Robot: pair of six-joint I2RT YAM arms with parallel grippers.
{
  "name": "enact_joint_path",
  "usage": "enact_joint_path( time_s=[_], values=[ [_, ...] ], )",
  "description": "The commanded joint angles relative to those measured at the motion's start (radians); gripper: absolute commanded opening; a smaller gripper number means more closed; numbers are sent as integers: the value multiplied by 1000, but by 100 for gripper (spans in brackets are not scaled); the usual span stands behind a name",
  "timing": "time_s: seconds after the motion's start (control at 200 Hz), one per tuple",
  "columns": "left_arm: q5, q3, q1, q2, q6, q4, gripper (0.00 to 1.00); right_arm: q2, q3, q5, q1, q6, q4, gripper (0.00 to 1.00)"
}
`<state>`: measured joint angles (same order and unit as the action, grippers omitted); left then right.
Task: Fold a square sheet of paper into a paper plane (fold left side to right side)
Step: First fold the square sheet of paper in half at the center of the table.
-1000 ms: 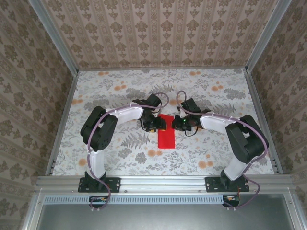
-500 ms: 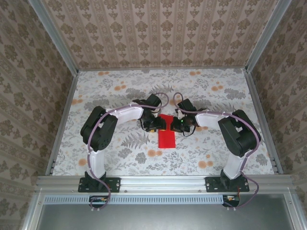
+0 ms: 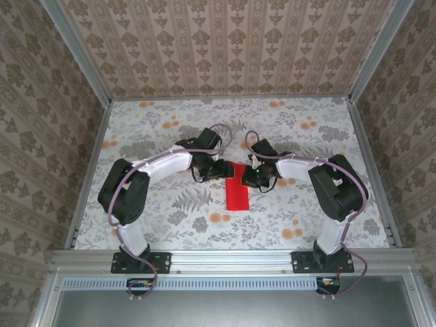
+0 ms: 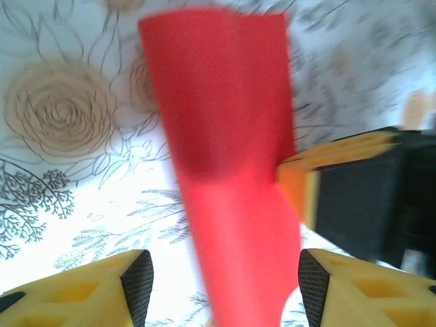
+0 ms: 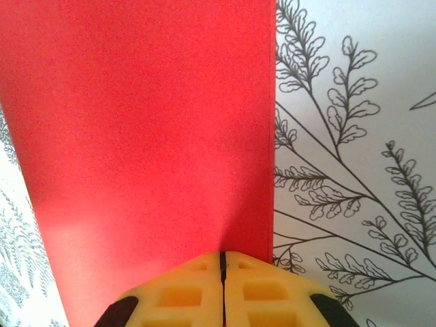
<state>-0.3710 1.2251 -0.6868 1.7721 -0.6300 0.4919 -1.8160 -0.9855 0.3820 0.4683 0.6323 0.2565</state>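
My left elbow (image 3: 122, 194) has swung outward; left pincer (image 4: 225, 276) stands apart astride the square sheet of paper (image 4: 225, 122), right pincer (image 5: 223, 262) closed at its edge.

The square sheet of paper (image 3: 238, 194) lies on the table (image 3: 170, 219) between left claw (image 3: 227, 170) and right claw (image 3: 249, 178).

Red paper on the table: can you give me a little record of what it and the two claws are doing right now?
paper: square sheet of paper, bright red, now a narrow rectangle lying on the flower-patterned table
left gripper: open, one finger either side of the paper
right gripper: shut, tips on the paper near one long edge
stage: no pointed plane shape yet
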Motion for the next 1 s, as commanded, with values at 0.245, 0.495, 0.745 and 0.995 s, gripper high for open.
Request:
enact_joint_path(
  time_s=[0.245,0.495,0.745,0.995],
  values=[
    [-261,-113,-12,1,-43,-274,26,-57,18,-30,3,-8,102,8],
    [-241,-112,-23,89,-26,-251,19,-60,18,-31,3,-9,107,8],
    [-176,-162,-23,129,-5,-228,16,-68,15,-40,3,-18,126,8],
    [-134,-211,-7,124,-8,-225,13,-72,11,-52,3,-28,150,8]
  ],
)
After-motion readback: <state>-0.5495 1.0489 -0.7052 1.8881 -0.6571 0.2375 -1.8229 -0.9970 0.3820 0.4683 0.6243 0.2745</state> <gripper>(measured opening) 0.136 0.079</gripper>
